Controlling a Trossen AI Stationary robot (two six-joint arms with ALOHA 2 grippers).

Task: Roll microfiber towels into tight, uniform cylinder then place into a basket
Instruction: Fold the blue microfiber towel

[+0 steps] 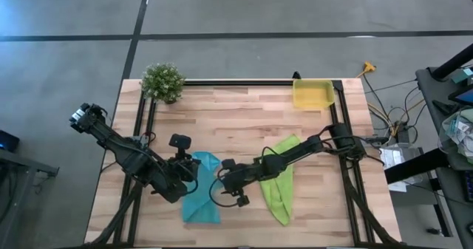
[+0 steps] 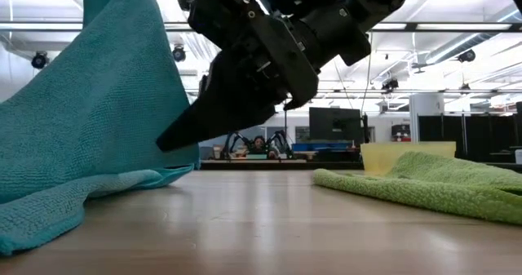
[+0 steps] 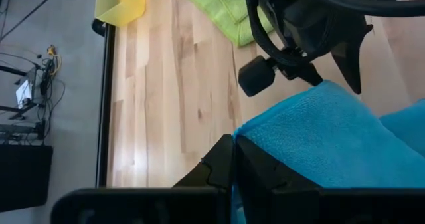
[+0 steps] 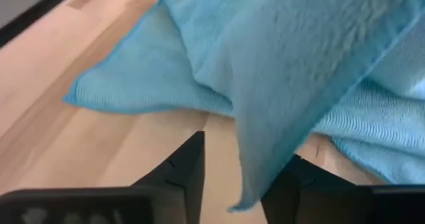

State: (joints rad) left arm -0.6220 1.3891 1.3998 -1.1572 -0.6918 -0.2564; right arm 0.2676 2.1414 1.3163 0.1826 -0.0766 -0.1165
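The turquoise towel (image 1: 201, 199) lies near the table's front, its far part lifted and its lower part on the wood (image 2: 49, 201). My left gripper (image 1: 190, 166) is shut on its raised part. My right gripper (image 1: 221, 177) is open at the towel's right side, and a hanging flap (image 4: 265, 117) of the towel passes between its fingers. The lime-green towel (image 1: 280, 181) lies flat to the right, under my right arm. The yellow basket (image 1: 312, 94) stands at the far right edge. My left gripper pinches a raised edge of the turquoise towel (image 3: 249, 136) between its two shut fingers (image 3: 222, 164). One layer or several, I cannot tell. The cloth rises steeply to the hold (image 2: 114, 14) and drapes down slack onto the table. My right gripper has the flap between its open fingers (image 4: 192, 164); whether they touch it cannot be told.
A small potted plant (image 1: 162, 81) stands at the far left corner. Bare wood (image 1: 244, 120) lies between the towels and the basket. Black frame rails (image 1: 344, 168) run along the table's left, right and far sides.
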